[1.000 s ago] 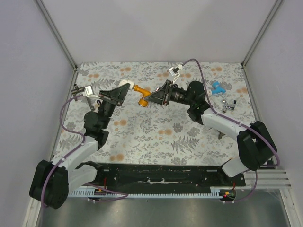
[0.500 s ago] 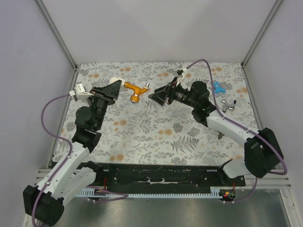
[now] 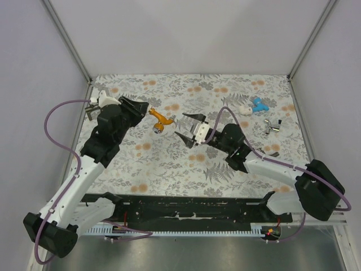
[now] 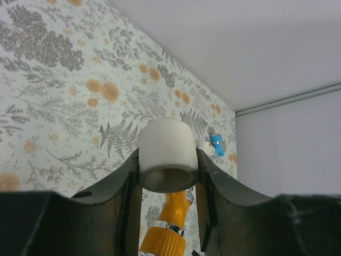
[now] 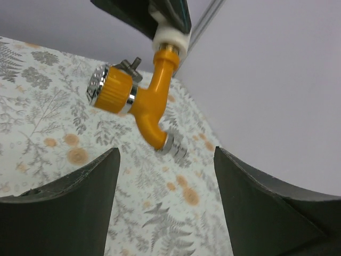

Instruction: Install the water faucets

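Orange plastic faucet (image 3: 159, 119) held above the worktop (image 3: 169, 164), left jaws clamped on its white end fitting (image 4: 166, 154); right jaws wide, empty. Seems light, rigid, slick: grip body, not knob.

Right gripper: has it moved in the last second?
Yes. The right gripper has pulled back toward the table's near edge. It was level with the blue plastic fitting and now sits nearer than it, jaws open and clear of the orange plastic faucet.

plain pale walls (image 3: 186, 34) enclose a tabletop (image 3: 169, 164) printed, it seems, with ferns and orange flowers.
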Available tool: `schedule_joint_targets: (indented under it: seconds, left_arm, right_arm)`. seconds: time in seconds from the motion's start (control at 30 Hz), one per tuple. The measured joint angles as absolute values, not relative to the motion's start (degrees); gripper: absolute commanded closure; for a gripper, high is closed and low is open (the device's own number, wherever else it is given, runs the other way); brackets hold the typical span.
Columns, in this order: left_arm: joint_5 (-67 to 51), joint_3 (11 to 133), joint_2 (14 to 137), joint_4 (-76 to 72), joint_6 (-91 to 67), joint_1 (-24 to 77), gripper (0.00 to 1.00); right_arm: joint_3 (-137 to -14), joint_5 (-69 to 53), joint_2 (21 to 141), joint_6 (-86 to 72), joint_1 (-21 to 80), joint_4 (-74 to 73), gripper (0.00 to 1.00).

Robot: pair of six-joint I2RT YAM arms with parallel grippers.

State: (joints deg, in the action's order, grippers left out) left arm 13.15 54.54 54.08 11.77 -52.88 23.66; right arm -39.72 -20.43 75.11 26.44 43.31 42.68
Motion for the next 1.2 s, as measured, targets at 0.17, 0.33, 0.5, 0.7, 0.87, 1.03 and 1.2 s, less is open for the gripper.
schedule_joint_targets:
  seconds: [0.17,0.33,0.5,0.7,0.87,1.03,1.2]
  left_arm:
    - [11.84,55.99,55.13,17.17,-54.92,23.79,0.98]
    - [10.87,57.47,55.51,18.74,-56.34,23.99,0.98]
    - [9.58,58.54,55.9,19.22,-57.41,24.03,0.98]
    - [7.22,58.76,56.31,19.31,-58.76,24.25,0.98]
    - [7.01,58.28,55.33,18.41,-58.65,24.18,0.98]
    - [6.44,51.79,49.71,8.8,-58.26,24.25,0.98]
    - [2.61,43.2,45.17,-9.3,-55.55,24.51,0.98]
  right_arm:
    - [-39.51,-18.06,78.48,38.5,48.36,50.43,0.24]
    - [-40.77,-17.89,80.93,44.73,50.33,50.7,0.24]
    - [-42.57,-17.47,83.55,47.92,51.4,50.26,0.26]
    - [-44.56,-15.53,88.18,46.26,51.64,52.77,0.42]
    - [-45.87,-14.52,88.92,38.15,51.24,53.01,0.78]
    - [-46.09,-15.9,86.24,21.52,49.17,53.1,0.93]
    - [-47.4,-21.61,83.59,-4.05,44.64,52.8,1.0]
